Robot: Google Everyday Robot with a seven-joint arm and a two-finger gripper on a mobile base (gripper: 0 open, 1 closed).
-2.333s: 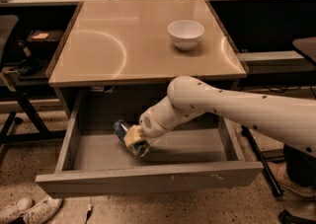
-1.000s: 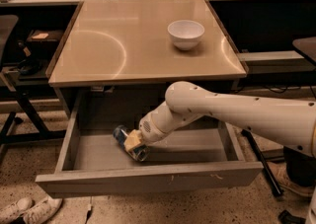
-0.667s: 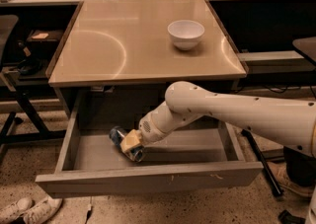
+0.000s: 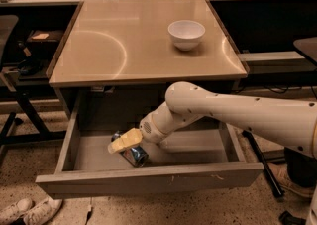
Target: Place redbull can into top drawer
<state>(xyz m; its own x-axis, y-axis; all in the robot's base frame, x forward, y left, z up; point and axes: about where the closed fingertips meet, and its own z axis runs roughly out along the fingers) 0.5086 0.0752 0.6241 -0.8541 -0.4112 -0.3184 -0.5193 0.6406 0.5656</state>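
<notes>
Can (image 4: 135,155) seemingly beneath jaws in drawer (image 4: 198,175)

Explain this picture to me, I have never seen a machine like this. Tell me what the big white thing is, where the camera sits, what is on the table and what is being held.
The big white thing is a robot arm, reaching in from the right. It belongs to a mobile robot with this one arm. At its tip is the gripper, the yellowish part, down inside the open top drawer.

There is one camera, looking down from the front onto the table and drawer. Where it is mounted is not known.

On the table stands only a white bowl. In the drawer a redbull can lies on its side, right under the gripper. The gripper is open and does not grip the can.
</notes>
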